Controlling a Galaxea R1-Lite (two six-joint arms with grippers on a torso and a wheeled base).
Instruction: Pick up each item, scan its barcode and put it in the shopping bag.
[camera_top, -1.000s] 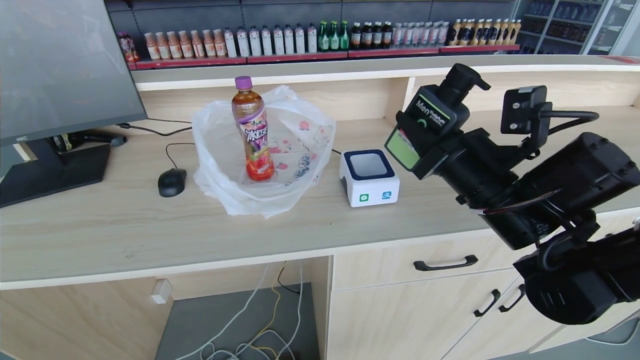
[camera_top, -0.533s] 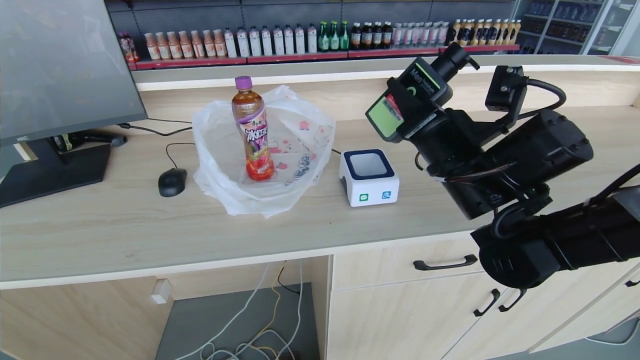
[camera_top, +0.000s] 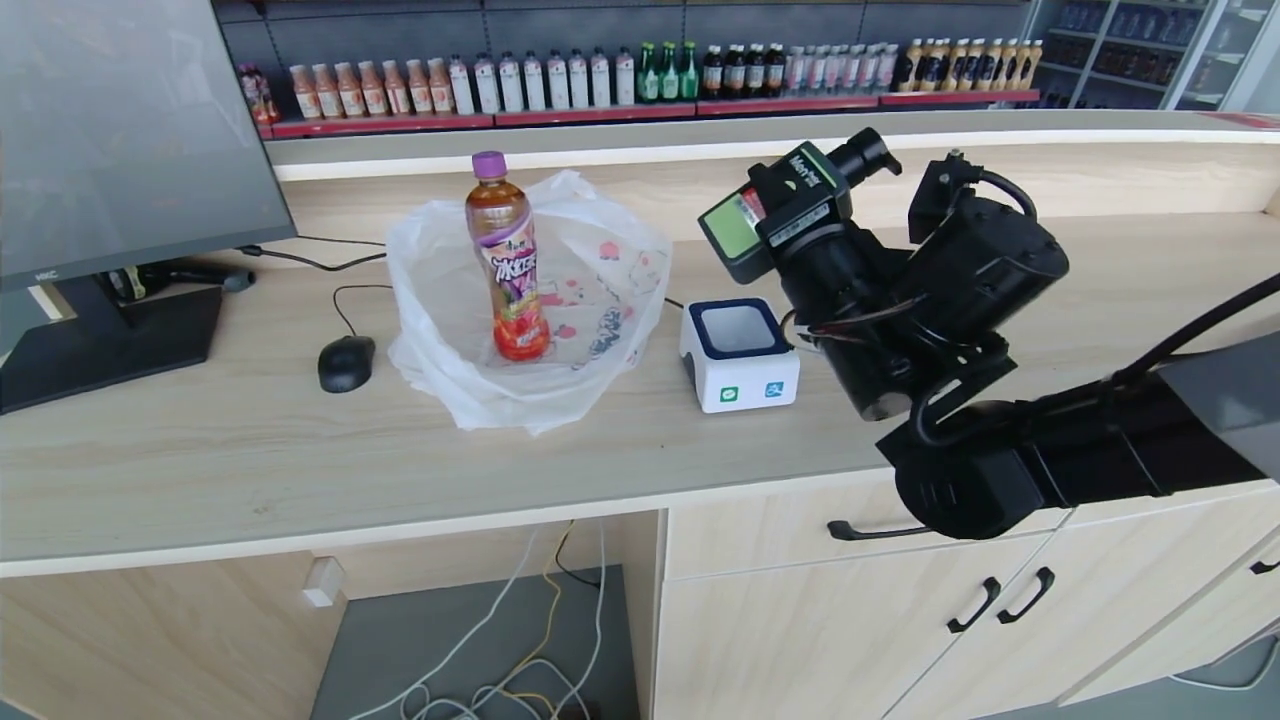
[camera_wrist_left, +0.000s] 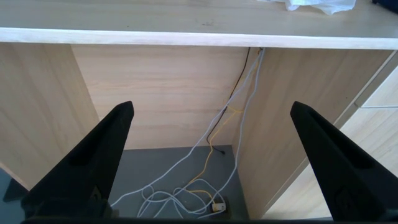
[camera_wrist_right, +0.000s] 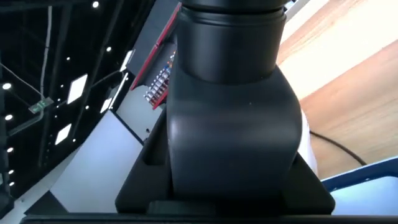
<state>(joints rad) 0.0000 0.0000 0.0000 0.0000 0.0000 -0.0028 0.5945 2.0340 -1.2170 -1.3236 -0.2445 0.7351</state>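
Clasping tilted pump bottle (camera_top: 778, 203), right gripper (camera_top: 822, 255) near scanner (camera_top: 741, 357), label (camera_top: 737, 226) partly covered.

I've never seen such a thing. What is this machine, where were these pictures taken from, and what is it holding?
It is a two-armed robot at a shop counter. The wide picture comes from a camera on its head: its right hand grips a black pump bottle, tilted in the air near the white scanner. A drink bottle stands in the plastic bag, with a mouse beside it. The other pictures come from wrist cameras. The right one sees the pump bottle up close. The left one shows the left hand open, low before the cables under the counter.
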